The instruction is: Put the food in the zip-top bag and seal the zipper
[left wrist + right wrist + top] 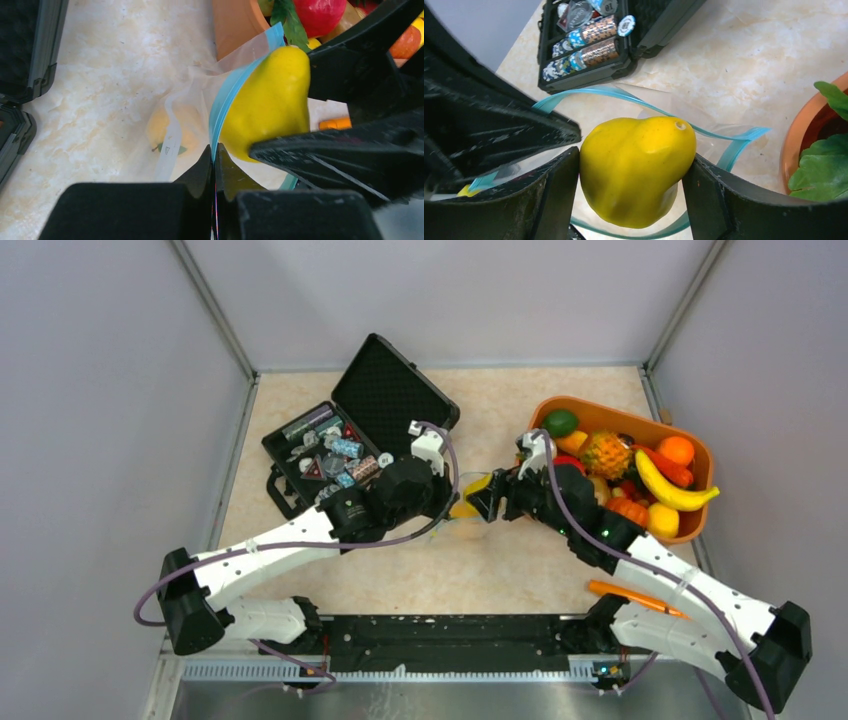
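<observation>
Presently, the task stands partway done. Right jaws: clenched on a yellow pear [636, 165], held at the mouth of the zip-top bag [182, 95], not yet inside. Left jaws: pinched on the zipper [227, 100], holding that mouth up off the tabletop [100, 75]. Already bagged: one yellow fruit [172, 127]. Outstanding: more food [670, 490] heaped in the orange basket [232, 25]; zipper unsealed. Black case [390, 390]: lies open, beyond the left arm.

A: Black case [395, 390] lies open, far left on the counter [480, 565], small wrapped bits [335, 455] packed inside!
B: Orange basket [632, 418] sits far right, and an orange stick [635, 597] lies near the front edge.
</observation>
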{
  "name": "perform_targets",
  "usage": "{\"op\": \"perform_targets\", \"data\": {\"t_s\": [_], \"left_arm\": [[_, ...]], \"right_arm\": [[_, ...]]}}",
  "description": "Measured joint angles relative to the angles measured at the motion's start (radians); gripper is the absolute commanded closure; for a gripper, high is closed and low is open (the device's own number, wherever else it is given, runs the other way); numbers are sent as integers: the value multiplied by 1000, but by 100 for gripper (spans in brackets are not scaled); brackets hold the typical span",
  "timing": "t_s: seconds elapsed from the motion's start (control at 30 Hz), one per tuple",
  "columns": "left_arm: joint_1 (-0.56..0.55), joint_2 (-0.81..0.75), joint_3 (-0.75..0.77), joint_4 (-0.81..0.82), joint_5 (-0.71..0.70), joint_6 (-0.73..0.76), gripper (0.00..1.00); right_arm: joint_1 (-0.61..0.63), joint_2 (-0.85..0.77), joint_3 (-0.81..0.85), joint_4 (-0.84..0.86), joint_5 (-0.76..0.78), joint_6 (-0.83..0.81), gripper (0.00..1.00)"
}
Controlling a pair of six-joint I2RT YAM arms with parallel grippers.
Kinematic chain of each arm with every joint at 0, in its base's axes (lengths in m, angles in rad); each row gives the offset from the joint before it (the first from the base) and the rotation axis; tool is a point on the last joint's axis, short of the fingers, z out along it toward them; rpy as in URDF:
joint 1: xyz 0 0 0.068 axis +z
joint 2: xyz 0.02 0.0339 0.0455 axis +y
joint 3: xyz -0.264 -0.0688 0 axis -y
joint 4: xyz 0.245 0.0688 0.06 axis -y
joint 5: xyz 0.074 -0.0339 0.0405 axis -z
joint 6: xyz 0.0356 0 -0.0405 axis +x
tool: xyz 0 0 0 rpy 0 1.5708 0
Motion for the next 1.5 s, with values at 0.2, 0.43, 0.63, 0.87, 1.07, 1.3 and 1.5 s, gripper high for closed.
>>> {"op": "perform_targets", "data": {"t_s": [0.2,0.43,0.63,0.87,1.07,1.3,1.5], "left_arm": [[0,0,0,0,-37,-1,100],[0,-2,-2,0,-62,-1,100],[1,-36,-34,1,-104,-2,100],[3,-48,-47,4,-118,-2,100],[3,-56,-64,5,-119,-3,100],[3,-96,-91,5,-124,-7,100],[3,-104,-105,10,-137,-6,100]], "right_arm": [[0,-60,5,32,-79,-16,20],[3,-69,53,6,-58,-10,29],[5,-190,56,-134,227,48,41],[5,-141,110,-234,237,133,52],[5,-2,104,-233,192,199,53],[5,93,104,-216,182,203,80],[5,142,122,-203,160,171,100]]}}
